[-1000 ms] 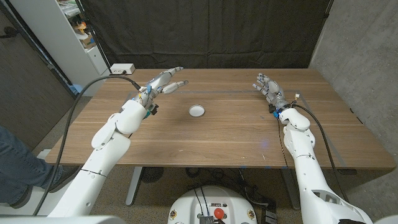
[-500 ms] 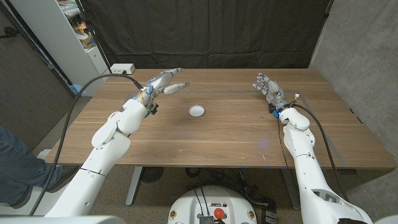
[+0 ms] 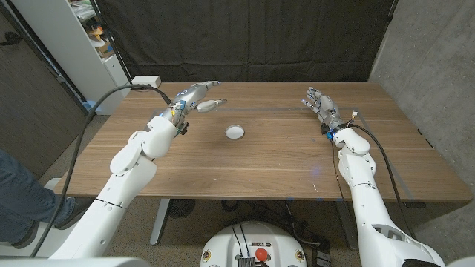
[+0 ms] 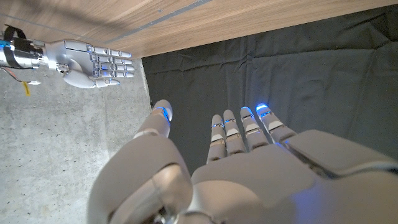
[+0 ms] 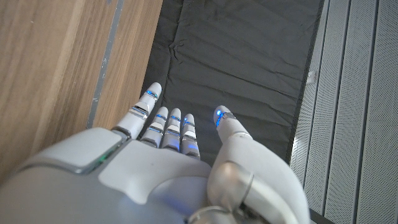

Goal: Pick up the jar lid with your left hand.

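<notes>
A small round white jar lid lies on the wooden table, a little behind its middle. My left hand hovers over the table's far left part, behind and to the left of the lid, fingers stretched out and apart, holding nothing. In the left wrist view that hand reaches toward the black curtain. My right hand stands open at the far right of the table, well away from the lid; it also appears in the left wrist view and in its own wrist view.
A white box with a cable sits at the table's far left corner. A black curtain hangs behind the table, a shelf unit stands at the left, and a concrete wall rises at the right. A person's leg is at the left edge.
My left hand has drifted slightly farther back over the table's left side. The lid and my right hand have stayed put.
</notes>
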`<state>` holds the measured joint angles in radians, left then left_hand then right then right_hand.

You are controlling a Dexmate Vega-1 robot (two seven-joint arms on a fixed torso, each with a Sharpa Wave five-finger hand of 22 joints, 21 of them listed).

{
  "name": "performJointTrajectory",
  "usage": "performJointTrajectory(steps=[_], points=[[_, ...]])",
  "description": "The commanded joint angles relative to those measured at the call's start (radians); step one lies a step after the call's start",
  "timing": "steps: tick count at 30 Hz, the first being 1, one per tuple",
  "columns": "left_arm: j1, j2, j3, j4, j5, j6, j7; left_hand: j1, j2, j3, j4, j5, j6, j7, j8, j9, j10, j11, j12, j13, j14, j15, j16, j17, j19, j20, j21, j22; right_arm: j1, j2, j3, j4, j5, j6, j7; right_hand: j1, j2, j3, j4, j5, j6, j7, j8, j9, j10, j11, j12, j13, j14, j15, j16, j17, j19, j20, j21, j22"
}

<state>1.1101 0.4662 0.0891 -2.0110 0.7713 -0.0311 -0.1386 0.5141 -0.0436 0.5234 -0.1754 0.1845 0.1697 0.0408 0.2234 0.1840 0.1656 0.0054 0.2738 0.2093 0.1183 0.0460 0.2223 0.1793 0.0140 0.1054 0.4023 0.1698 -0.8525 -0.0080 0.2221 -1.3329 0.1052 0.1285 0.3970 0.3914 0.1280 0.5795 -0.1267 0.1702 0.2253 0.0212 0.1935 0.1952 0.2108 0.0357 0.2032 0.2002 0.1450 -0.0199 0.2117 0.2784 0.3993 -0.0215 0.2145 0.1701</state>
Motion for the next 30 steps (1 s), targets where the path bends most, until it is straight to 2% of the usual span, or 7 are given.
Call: performJointTrajectory(steps=[1,4,9,22,30], points=[[-0.005,0.025,0.019,-0.023,0.070,0.033,-0.011,0.006,-0.024,-0.007,-0.002,0.010,0.003,-0.010,-0.005,0.002,0.005,-0.002,-0.001,0.003,0.008,0.000,-0.002,0.002,0.016,0.010,-0.005,0.004,0.005,-0.002,0.004,0.007,0.000,0.001,0.002,-0.006,0.004,-0.004,0.000,0.007,0.008,0.000,0.009,0.003,0.001,-0.001,-0.003,0.001,0.008,0.003,0.004,0.002,0.010,0.001,-0.003,0.001],[-0.006,0.034,0.025,-0.028,0.095,0.042,-0.012,0.009,-0.034,-0.010,-0.002,0.014,0.002,-0.012,-0.007,0.002,0.004,-0.001,-0.003,0.003,0.008,0.000,-0.004,0.003,0.024,0.016,-0.005,0.004,0.007,-0.002,0.003,0.010,-0.001,0.003,0.004,-0.006,0.003,-0.005,-0.001,0.007,0.008,-0.001,0.009,0.003,0.001,-0.002,-0.003,0.001,0.008,0.004,0.004,0.001,0.011,0.000,-0.004,0.001],[-0.010,0.044,0.031,-0.034,0.115,0.053,-0.019,0.017,-0.055,-0.016,-0.001,0.023,0.002,-0.015,-0.010,0.003,0.004,-0.001,-0.005,0.004,0.012,0.001,-0.007,0.003,0.051,0.040,-0.004,0.004,0.008,-0.003,0.002,0.010,-0.004,0.003,0.004,-0.005,0.004,-0.006,-0.001,0.007,0.008,-0.002,0.009,0.003,0.001,-0.002,-0.003,0.001,0.008,0.003,0.004,0.001,0.012,0.001,-0.004,0.001],[-0.036,0.076,0.062,-0.030,0.188,0.073,-0.031,0.027,-0.083,-0.028,0.004,0.037,-0.001,-0.028,-0.015,0.003,0.000,0.003,-0.010,0.005,0.015,0.007,-0.011,0.004,0.079,0.083,-0.006,0.005,0.016,0.001,0.001,0.020,-0.010,0.003,-0.001,-0.007,0.005,-0.009,0.000,0.007,0.008,0.001,0.008,0.003,0.002,-0.001,-0.003,0.001,0.011,0.004,0.006,0.000,0.014,0.002,-0.006,0.001],[-0.055,0.092,0.092,-0.018,0.242,0.083,-0.019,0.018,-0.109,-0.050,0.017,0.055,0.033,-0.039,-0.008,0.004,0.034,-0.003,0.001,0.010,0.068,0.001,0.003,0.008,0.128,0.102,-0.005,0.008,0.018,0.001,0.003,0.032,-0.013,0.008,0.000,-0.007,0.004,-0.010,-0.001,0.007,0.008,0.000,0.008,0.003,0.003,-0.003,-0.002,0.001,0.014,0.004,0.007,-0.002,0.016,0.003,-0.006,0.001]])
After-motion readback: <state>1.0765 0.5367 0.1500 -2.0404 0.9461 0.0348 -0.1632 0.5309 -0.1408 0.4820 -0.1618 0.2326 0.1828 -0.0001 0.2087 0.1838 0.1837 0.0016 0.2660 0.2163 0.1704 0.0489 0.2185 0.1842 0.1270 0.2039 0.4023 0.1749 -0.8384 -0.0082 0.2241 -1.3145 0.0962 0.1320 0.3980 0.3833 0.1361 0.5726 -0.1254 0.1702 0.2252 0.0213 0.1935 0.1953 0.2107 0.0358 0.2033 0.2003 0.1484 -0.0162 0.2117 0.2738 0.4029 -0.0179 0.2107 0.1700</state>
